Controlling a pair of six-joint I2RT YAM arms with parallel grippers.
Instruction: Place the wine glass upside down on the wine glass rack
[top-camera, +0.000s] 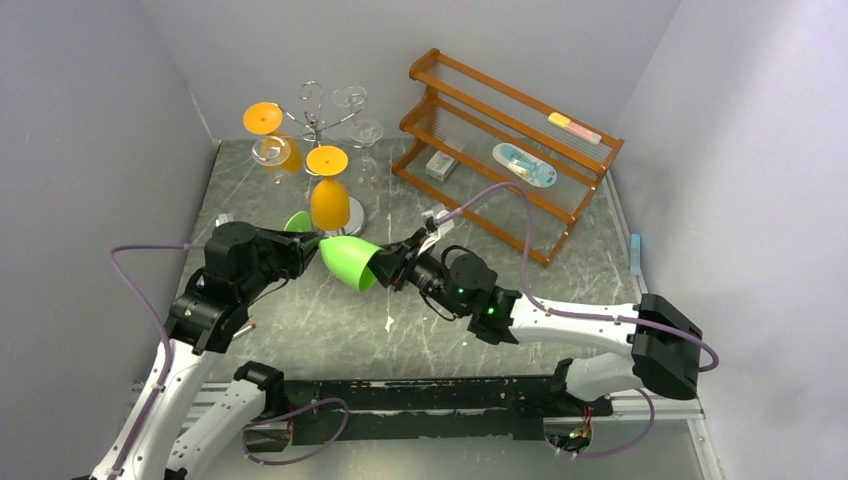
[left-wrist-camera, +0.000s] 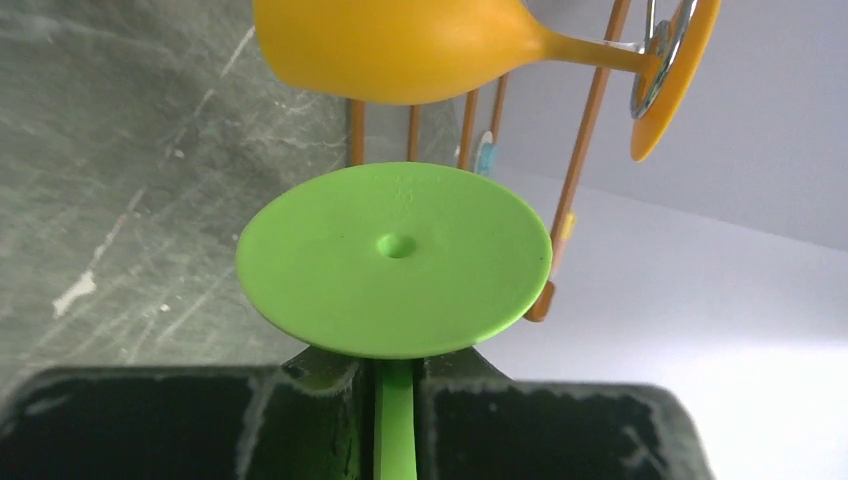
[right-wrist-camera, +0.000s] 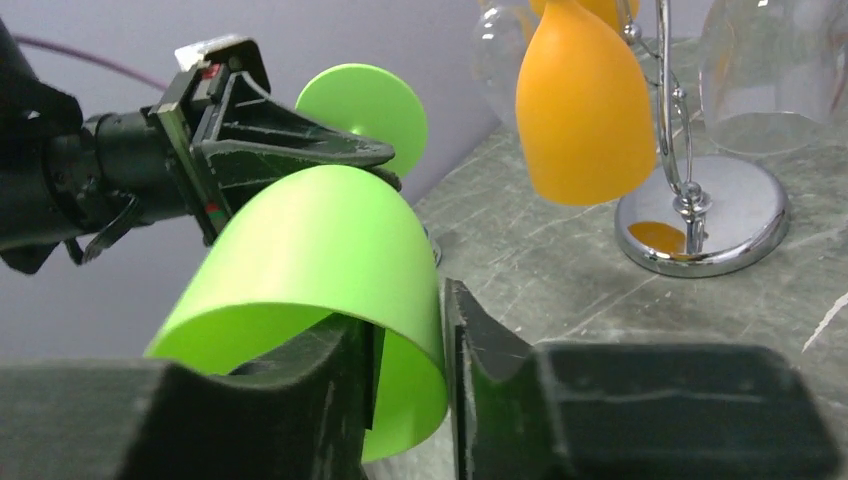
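The left gripper clamps the stem of the green wine glass. The glass hangs sideways above the table, with its foot to the left and its mouth toward the right gripper. That gripper's fingers straddle the rim, but I cannot tell whether they press. The green glass is the only one off the single wine glass rack just behind, which carries two orange glasses and at least two clear glasses. The green one is opaque matte lime with a flat round foot.

Nothing legible on my feeds. The blue-and-white packet, the small box and the pink-and-yellow item on the wooden shelf are too small to tell any lettering. The green wine glass and the wine glass rack show me no readable marks.
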